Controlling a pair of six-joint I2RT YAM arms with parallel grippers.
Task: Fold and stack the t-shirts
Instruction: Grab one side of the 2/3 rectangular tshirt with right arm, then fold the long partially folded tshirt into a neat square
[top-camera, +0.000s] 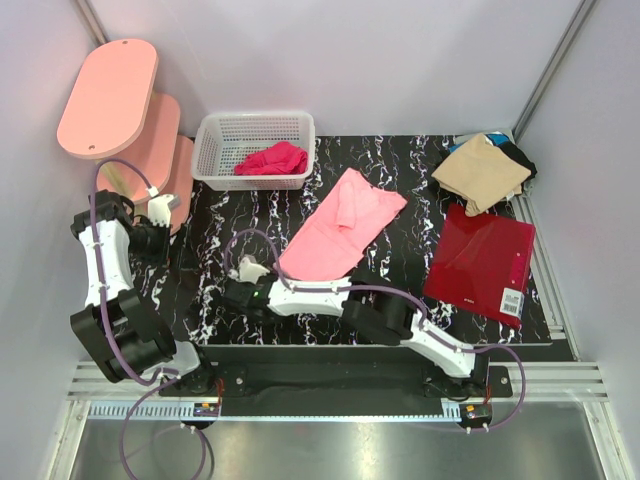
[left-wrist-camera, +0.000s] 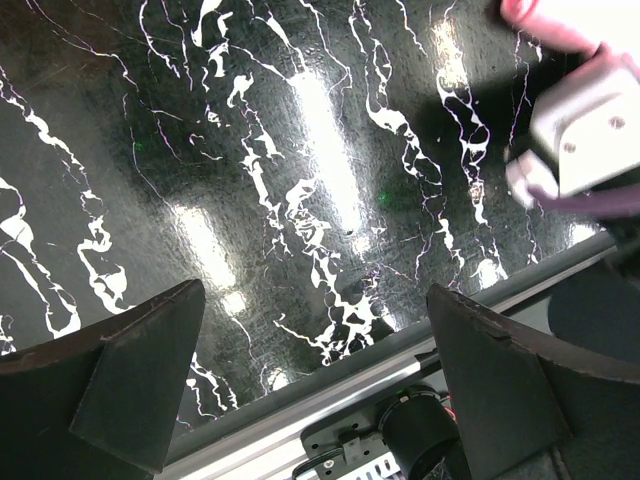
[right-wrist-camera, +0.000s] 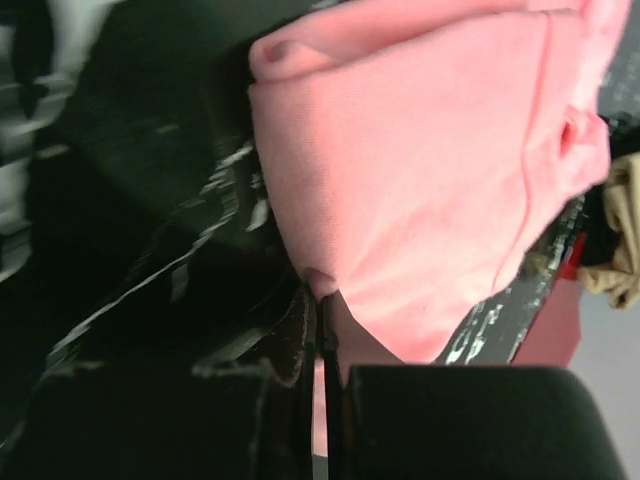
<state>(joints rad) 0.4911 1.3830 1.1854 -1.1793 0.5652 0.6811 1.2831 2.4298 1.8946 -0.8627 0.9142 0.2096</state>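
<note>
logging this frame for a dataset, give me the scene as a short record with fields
right gripper: shut on the edge of the salmon-pink cloth t-shirt, mid-table
left gripper: open, over bare black marbled table
right side: dark red board, flat, white tag
back right: tan cloth t-shirt, folded
back: white plastic mesh basket holding crimson cloth

left arm (top-camera: 97, 262) and right arm (top-camera: 440, 346): white links, black joints, looping purple cables; black wedge-shaped fingers (left-wrist-camera: 135, 375).
</note>
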